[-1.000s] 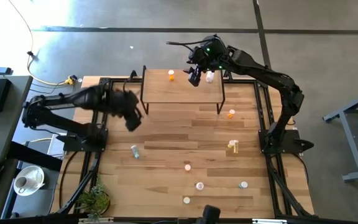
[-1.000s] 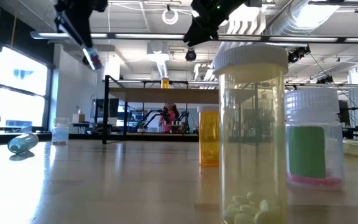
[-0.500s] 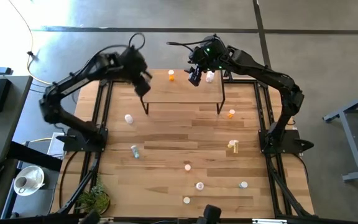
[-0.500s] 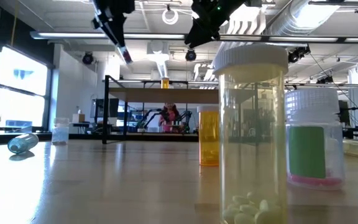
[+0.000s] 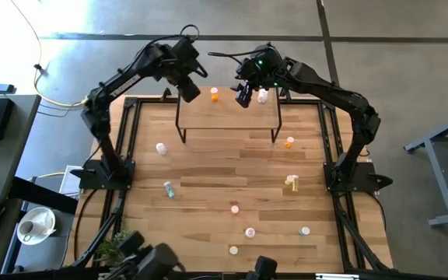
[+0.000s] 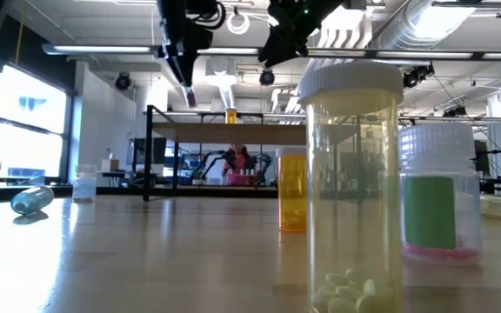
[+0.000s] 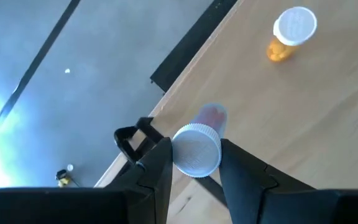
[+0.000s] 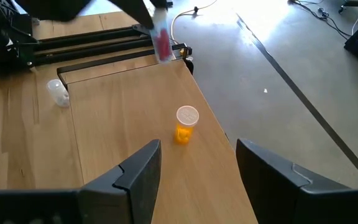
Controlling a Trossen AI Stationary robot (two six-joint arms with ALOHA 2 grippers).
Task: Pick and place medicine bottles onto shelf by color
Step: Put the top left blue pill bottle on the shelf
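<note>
Left tool (image 7: 195, 155), fingers drawn in, pinches one pinkish-white medicine bottle (image 7: 199, 146) by its sides just under the cap. The cap faces the wrist. The bottle's long axis runs out past the fingertips, near upright, slightly tilted in the low view. It hangs clear of any support, over the left rear corner of the shelf (image 5: 228, 115).

Key relation: the shelf top lies directly below the held bottle and off toward the right arm's side.
- Nearest neighbour on the shelf is an upright orange bottle (image 5: 214, 94), near but apart.
- Beyond it hovers the right tool (image 5: 244, 95), fingers spread, holding nothing.
- Just past that tool stands a whitish bottle (image 5: 262, 96) on the shelf.

Judgement: if the whitish bottle is the colour match, the set-down spot lies across the shelf from the left tool. The orange bottle and the right tool would then sit in between. The left arm carries the load, though the right arm is nearer that spot.

Count, from the high view:
- Arms 2, tools 2, shelf 1.
- Bottles 11: 1 held, 2 on the shelf, 8 on the surface (image 5: 208, 167).
- Of those eight, a pale one (image 5: 160, 148) and a blue-grey one lying down (image 5: 169, 188) are on the left arm's side.
- An orange one (image 5: 289, 141) and a yellow one (image 5: 291, 182) are on the right arm's side.
- Four more are scattered farther from the shelf; their colours are too small to tell.
</note>
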